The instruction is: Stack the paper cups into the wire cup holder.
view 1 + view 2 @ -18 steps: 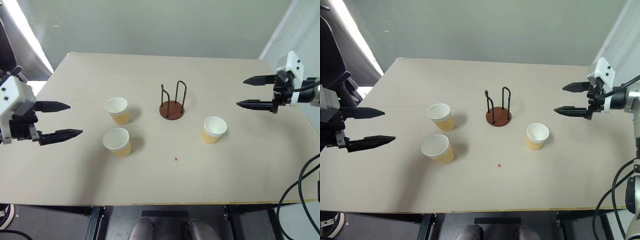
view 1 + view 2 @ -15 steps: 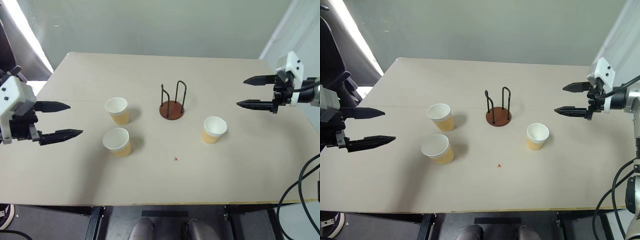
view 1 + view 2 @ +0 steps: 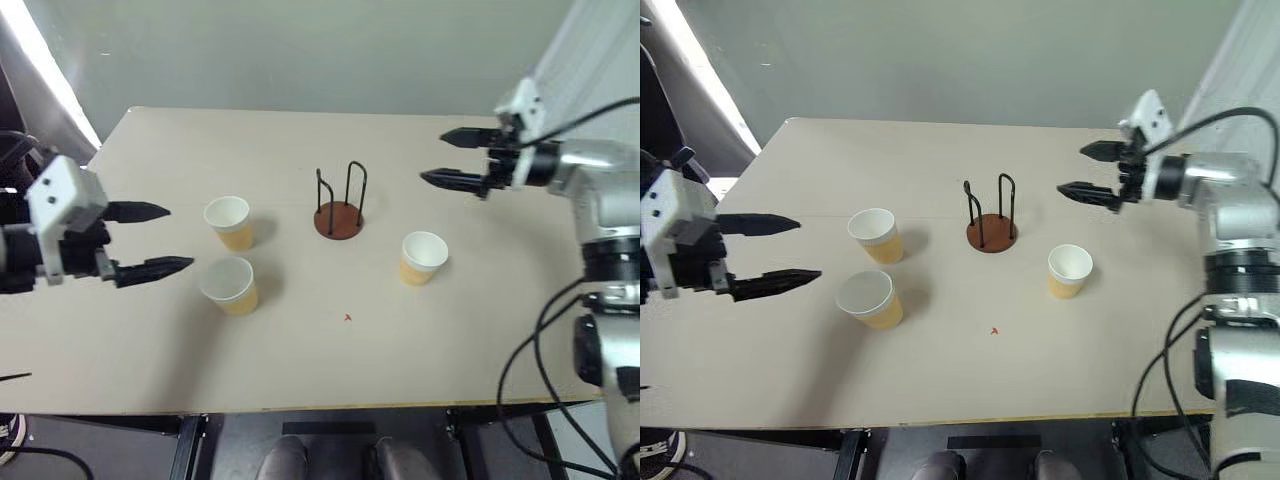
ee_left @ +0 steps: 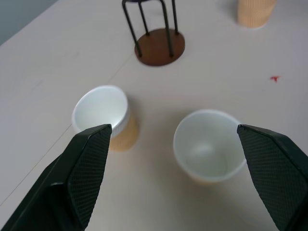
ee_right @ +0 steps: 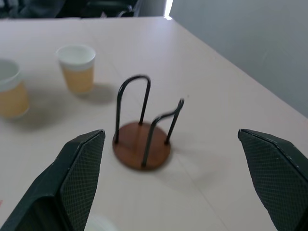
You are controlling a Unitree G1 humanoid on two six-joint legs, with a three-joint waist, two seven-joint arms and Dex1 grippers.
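Both claws wide open, holding nothing. Left claw [image 3: 165, 238] hovers beside two paper cups: near cup [image 3: 229, 285] just ahead of my lower finger, far cup [image 3: 228, 221] just past it. Right claw [image 3: 438, 157] sits above the tabletop [image 3: 300, 360], to the right of the wire cup holder [image 3: 338, 205]; third cup [image 3: 422, 257] below and nearer me. Holder is empty. My plan: straddle the near cup mid-wall, squeeze lightly so the paper doesn't crush, keep it upright, and avoid clipping the far cup.
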